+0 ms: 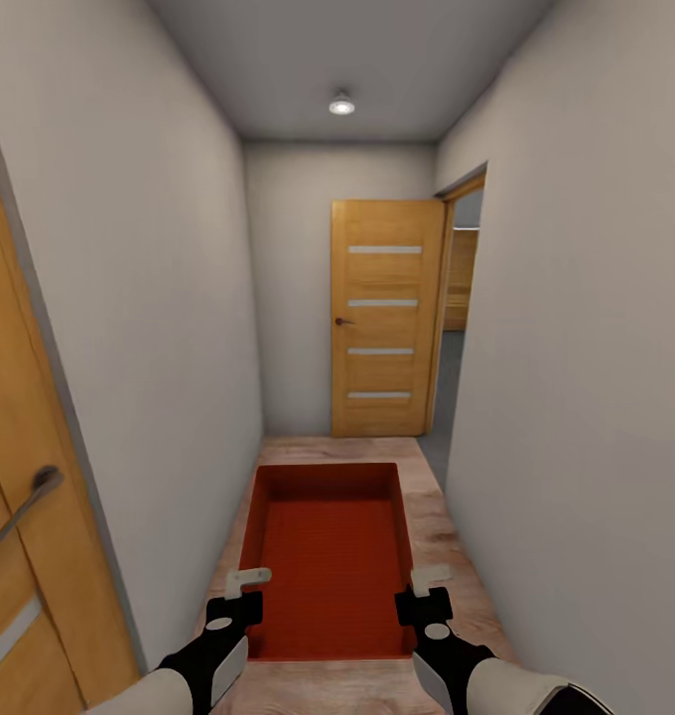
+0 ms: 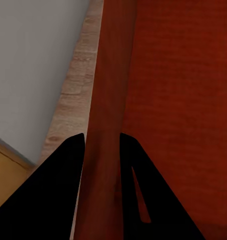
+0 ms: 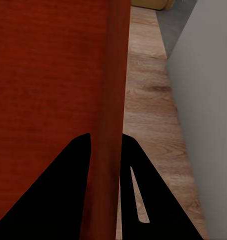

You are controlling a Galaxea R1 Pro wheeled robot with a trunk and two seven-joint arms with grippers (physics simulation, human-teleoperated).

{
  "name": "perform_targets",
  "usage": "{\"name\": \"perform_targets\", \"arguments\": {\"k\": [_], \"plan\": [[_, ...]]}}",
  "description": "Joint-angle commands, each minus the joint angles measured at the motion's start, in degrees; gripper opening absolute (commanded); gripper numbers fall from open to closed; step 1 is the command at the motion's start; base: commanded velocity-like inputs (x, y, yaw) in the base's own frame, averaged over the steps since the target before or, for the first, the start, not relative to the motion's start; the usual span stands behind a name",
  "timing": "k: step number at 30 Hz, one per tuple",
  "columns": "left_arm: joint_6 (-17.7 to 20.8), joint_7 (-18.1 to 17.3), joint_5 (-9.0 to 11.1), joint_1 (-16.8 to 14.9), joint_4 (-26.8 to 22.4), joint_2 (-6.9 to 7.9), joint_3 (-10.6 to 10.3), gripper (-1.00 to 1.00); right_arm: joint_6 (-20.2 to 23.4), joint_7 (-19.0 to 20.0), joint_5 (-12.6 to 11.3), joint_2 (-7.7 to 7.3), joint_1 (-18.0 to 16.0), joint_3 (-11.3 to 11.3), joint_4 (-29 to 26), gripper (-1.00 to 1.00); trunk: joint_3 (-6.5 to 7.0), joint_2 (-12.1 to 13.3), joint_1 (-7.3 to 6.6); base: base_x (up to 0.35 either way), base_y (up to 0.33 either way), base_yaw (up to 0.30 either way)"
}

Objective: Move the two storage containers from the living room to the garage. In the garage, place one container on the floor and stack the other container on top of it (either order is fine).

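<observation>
Head view: a narrow corridor with pale walls and a light wood plank floor (image 1: 447,536). An orange-red container (image 1: 328,556) is held out in front of the robot, open side up, above the planks. The left gripper (image 1: 240,592) sits on the container's left long wall near the closer end; the right gripper (image 1: 424,590) sits on the right long wall opposite it. At the corridor's far end stands an open wooden door (image 1: 385,318) with four pale horizontal strips. To its right an open doorway (image 1: 460,298) shows a grey floor beyond. Another wooden door (image 1: 20,536) with a lever handle lies along the left wall, close to the robot. A round ceiling lamp (image 1: 341,103) is lit.

Left wrist view: the left gripper (image 2: 102,145) is clamped on the container wall (image 2: 111,90), one dark finger (image 2: 63,175) on each face. Planks and pale wall lie beyond.

Right wrist view: the right gripper (image 3: 105,145) is likewise clamped on the container wall (image 3: 116,75), with a finger (image 3: 68,175) on either side and planks beside it.
</observation>
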Motion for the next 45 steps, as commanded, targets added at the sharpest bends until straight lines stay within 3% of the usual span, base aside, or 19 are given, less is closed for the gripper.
{"name": "perform_targets", "arguments": {"k": [1, 45], "plan": [[-0.3, 2.5, -0.3, 0.0, 0.0, -0.01, 1.1, -1.00, 0.1, 2.2, 0.2, 0.06, 0.0, -4.6, -0.7, -1.00, -0.03, 0.0, 0.05, 0.322, 0.000, 0.000], [-0.3, 2.5, -0.3, 0.0, 0.0, -0.01, 1.1, -1.00, 0.2, 2.2, 0.2, -0.01, -0.1, -4.6, -0.7, -1.00, -0.03, 0.0, 0.05, 0.322, 0.000, 0.000]]}}
